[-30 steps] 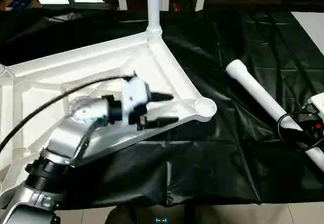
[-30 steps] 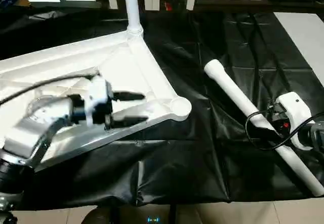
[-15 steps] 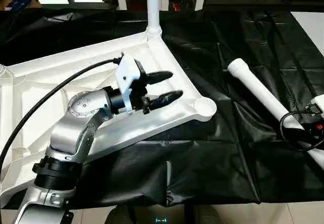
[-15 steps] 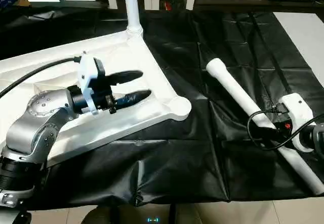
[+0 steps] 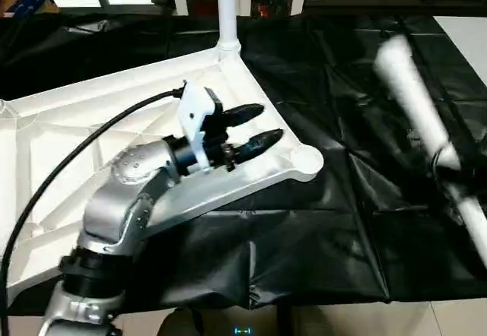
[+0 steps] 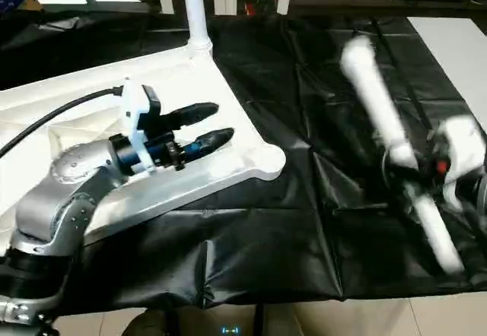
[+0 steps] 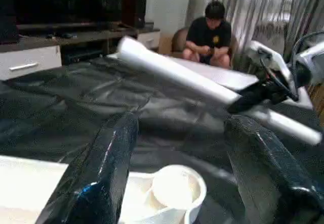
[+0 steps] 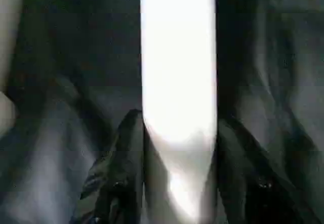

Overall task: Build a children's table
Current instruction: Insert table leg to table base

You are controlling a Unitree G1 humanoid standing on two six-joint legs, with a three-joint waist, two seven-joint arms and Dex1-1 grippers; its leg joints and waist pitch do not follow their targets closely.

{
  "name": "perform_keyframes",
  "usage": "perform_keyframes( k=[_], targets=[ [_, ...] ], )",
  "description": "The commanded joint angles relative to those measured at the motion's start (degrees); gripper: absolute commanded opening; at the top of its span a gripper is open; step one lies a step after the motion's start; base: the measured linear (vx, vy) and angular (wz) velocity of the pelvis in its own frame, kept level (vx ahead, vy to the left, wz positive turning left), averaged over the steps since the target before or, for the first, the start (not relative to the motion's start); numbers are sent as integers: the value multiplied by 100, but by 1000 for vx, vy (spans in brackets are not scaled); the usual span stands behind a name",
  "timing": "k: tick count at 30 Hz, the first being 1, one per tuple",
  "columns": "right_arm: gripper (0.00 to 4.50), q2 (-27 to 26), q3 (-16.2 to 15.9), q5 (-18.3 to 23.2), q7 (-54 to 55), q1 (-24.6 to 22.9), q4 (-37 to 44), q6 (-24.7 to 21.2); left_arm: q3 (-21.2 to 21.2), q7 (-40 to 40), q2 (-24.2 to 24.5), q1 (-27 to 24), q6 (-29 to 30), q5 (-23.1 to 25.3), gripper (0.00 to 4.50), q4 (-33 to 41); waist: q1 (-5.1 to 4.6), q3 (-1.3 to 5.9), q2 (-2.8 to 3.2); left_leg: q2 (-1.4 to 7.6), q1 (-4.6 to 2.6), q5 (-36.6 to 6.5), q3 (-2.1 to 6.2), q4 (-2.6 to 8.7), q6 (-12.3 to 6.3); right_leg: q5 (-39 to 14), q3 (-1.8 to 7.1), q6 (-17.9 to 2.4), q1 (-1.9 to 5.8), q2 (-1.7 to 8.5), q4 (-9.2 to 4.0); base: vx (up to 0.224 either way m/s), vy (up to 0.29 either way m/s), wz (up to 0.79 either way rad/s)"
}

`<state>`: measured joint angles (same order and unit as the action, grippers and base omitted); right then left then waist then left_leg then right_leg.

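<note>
left jaws wide over tabletop | right jaws clamp leg

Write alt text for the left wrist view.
The left gripper hangs open above an empty round corner socket of the white tabletop. Beyond, the right gripper holds a white tube leg over the black-draped table; a person sits behind.

Tube leg motion-blurred; right gripper blurred; tabletop cut off at left edge.
</note>
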<state>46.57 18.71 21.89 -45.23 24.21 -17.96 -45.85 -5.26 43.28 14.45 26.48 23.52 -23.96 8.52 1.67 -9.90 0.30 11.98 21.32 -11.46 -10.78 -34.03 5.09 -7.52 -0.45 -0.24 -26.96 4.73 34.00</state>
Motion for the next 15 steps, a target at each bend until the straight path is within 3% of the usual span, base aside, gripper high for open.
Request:
perform_keyframes(
  k=[1, 2, 4, 5, 7, 9, 11, 15],
  targets=[
    [148, -155, 509, 535, -8, 211, 285, 55, 50, -247, -131, -98, 307, -200, 308, 223, 5, 478, -151, -25, -21, -369, -108, 271, -1069, -1080, 71, -1709, 458, 60, -304, 0, 0, 0],
    [148, -155, 509, 535, -8, 211, 285, 55, 50, -247, -131, -98, 307, -200, 308, 223, 8, 473, -158, -25, -23, -379, -102, 274, -1058, -1130, 68, -1688, 453, 54, -319, 0, 0, 0],
    [148, -649, 1088, 1450, 45, 669, 693, -244, 153, -803, -565, -65, 911, -497, 308, 278, 5, 494, -142, -32, -27, -338, -101, 266, -1042, -1066, 66, -1696, 456, 42, -300, 0, 0, 0],
    [148, -749, 1161, 1620, 92, 743, 776, -327, 162, -867, -642, -54, 998, -574, 324, 285, -7, 488, -145, -41, -15, -333, -99, 266, -1034, -1059, 69, -1696, 459, 36, -293, 0, 0, 0],
    [148, -1303, 1429, 2508, 437, 1104, 1216, -788, 148, -1072, -1022, 12, 1330, -1001, 341, 335, -2, 502, -133, -45, -22, -225, -80, 272, -1043, -1024, 63, -1703, 456, 34, -287, 0, 0, 0],
    [147, -1770, 1467, 3096, 770, 1345, 1531, -942, 51, -1202, -1327, 98, 1446, -1175, 345, 318, 13, 512, -115, -29, -45, -156, -89, 277, -1047, -1003, 60, -1690, 423, 25, -300, 0, 0, 0],
    [147, -2059, 1436, 3329, 1016, 1470, 1671, -902, -49, -1255, -1453, 156, 1481, -1140, 382, 271, 32, 518, -116, -30, -36, -115, -85, 281, -1006, -1016, 51, -1616, 426, 27, -305, 0, 0, 0],
    [147, -2631, 1263, 3654, 1442, 1708, 1955, -753, -266, -1346, -1673, 244, 1506, -994, 402, 142, 36, 535, -108, -39, -14, 94, -87, 287, -922, -788, 48, -1513, 435, 22, -285, 0, 0, 0]
  ],
)
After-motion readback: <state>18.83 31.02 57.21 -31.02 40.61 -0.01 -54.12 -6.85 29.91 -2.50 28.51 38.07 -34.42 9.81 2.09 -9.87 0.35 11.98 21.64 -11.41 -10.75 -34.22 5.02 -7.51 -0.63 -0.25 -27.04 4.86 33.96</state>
